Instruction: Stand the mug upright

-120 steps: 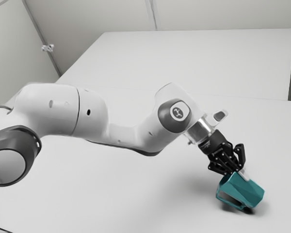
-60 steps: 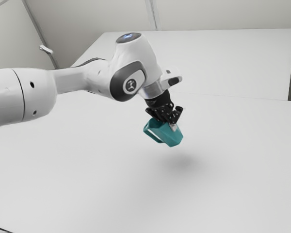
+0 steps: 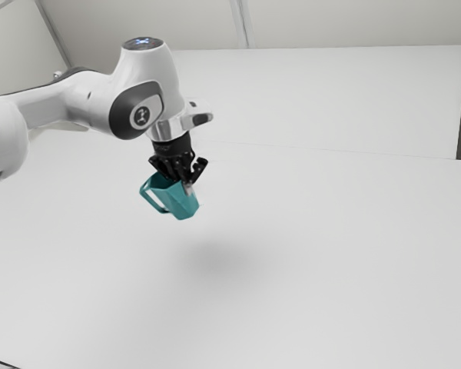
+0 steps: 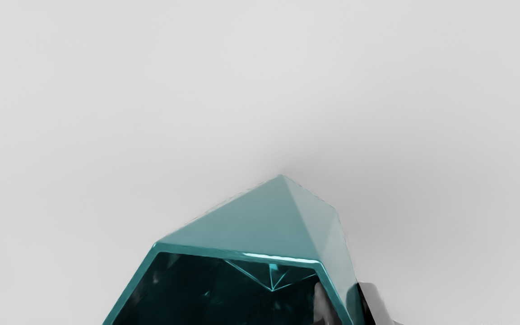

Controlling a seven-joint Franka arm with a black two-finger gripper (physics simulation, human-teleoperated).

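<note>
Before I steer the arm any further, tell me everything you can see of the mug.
The mug is teal and faceted, glossy like glaze or plastic, with an angular rim, a dark interior and a handle toward the exterior view's left. It hangs tilted above the table, its shadow below, with its mouth up toward the gripper and its base slanting down toward the exterior view's right. The gripper pinches its wall, one finger inside, one outside.
</note>
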